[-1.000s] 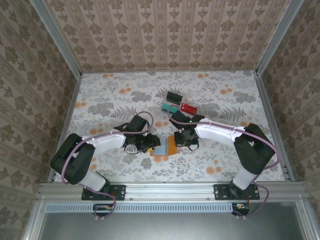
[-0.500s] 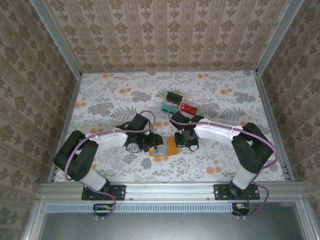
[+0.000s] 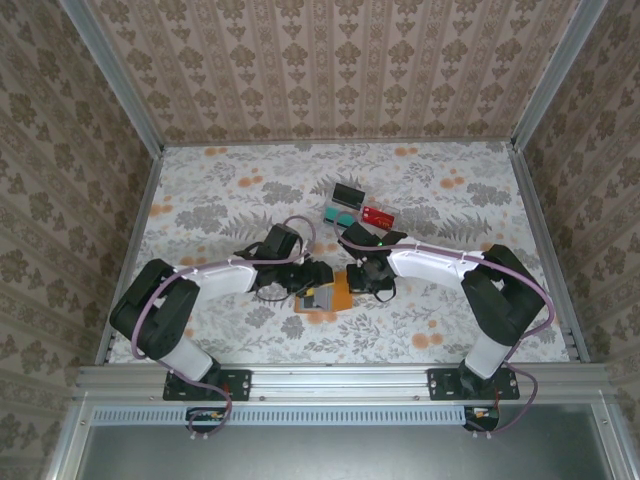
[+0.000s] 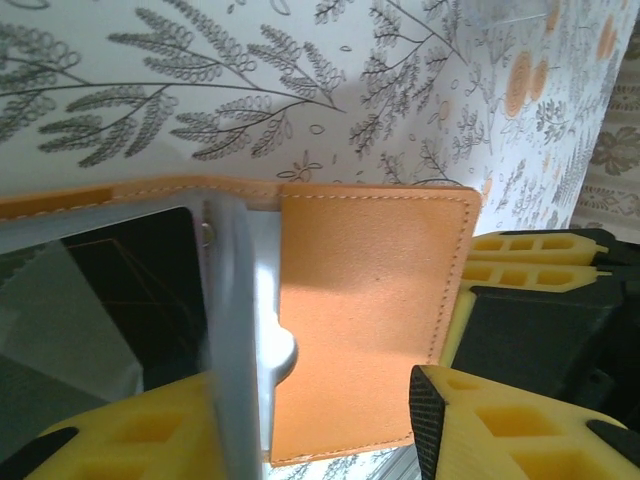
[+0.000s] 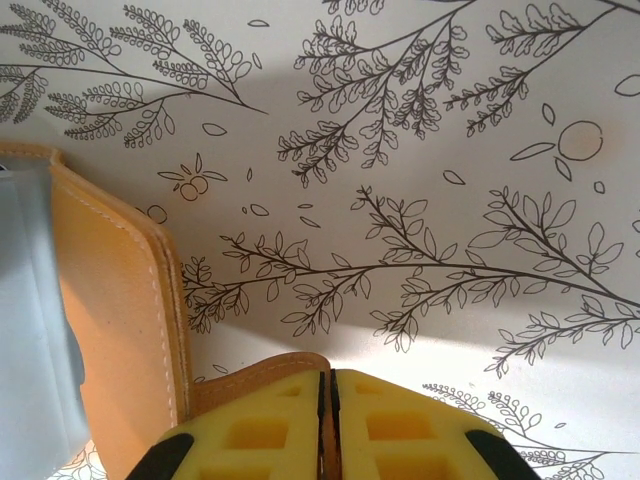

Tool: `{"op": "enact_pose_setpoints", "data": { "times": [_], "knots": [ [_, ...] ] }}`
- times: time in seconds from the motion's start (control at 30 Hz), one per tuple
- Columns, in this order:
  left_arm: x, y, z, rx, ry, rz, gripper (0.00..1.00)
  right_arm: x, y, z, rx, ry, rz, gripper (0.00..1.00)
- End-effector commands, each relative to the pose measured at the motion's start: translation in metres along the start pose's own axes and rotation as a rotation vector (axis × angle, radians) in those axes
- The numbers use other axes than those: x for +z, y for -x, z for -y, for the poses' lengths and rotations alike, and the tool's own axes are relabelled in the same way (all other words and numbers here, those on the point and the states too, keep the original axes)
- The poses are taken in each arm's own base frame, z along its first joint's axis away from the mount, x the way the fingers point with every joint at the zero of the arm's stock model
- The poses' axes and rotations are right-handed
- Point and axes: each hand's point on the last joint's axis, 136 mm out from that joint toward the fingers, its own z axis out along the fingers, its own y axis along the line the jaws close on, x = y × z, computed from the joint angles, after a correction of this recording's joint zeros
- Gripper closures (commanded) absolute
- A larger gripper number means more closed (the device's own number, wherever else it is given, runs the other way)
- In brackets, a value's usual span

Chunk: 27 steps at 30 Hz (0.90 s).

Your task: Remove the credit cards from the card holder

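From above, the orange card holder [image 3: 330, 299] lies open on the table [image 3: 220, 200] between my left claw [image 3: 308, 286] and right claw [image 3: 362, 288], three cards [image 3: 340, 215] farther back. Left wrist: the left claw [image 4: 310, 410] stands released around the holder's flap. Right wrist: the right claw [image 5: 328, 385] is clenched on the holder's orange edge

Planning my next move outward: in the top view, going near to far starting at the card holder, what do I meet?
card holder → teal-green card → black card

Both arms reach inward, left claw [image 4: 330, 440] parted, right claw [image 5: 328, 420] pinched closed.
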Motion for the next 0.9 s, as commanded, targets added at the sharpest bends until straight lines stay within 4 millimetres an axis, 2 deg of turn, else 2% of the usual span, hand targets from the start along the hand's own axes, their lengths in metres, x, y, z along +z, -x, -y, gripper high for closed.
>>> {"op": "enact_pose_setpoints", "data": {
  "times": [0.0, 0.17, 0.3, 0.43, 0.6, 0.7, 0.8, 0.87],
  "knots": [
    [0.002, -0.001, 0.022, 0.03, -0.08, -0.021, 0.52, -0.006, -0.001, 0.002, 0.005, 0.023, 0.009, 0.83],
    [0.006, -0.003, 0.04, 0.069, -0.127, -0.021, 0.5, -0.029, 0.01, 0.006, 0.035, 0.057, 0.095, 0.6],
    [0.014, -0.003, 0.038, 0.069, -0.111, -0.026, 0.5, -0.05, 0.017, 0.025, 0.105, 0.042, 0.179, 0.49],
    [0.024, -0.001, 0.032, 0.057, -0.094, -0.029, 0.52, -0.069, 0.024, 0.031, 0.132, 0.067, 0.257, 0.49],
    [0.033, -0.002, 0.011, 0.014, -0.031, -0.042, 0.58, -0.091, 0.033, 0.012, 0.108, 0.179, 0.319, 0.51],
    [0.035, -0.003, 0.003, 0.005, 0.008, -0.042, 0.61, -0.097, 0.035, 0.004, 0.102, 0.224, 0.33, 0.51],
    [0.034, -0.004, 0.003, 0.013, 0.017, -0.043, 0.62, -0.098, 0.036, -0.004, 0.099, 0.253, 0.328, 0.52],
    [0.03, -0.002, 0.012, 0.03, -0.012, -0.035, 0.62, -0.096, 0.036, -0.01, 0.093, 0.279, 0.314, 0.54]
  ]
}}
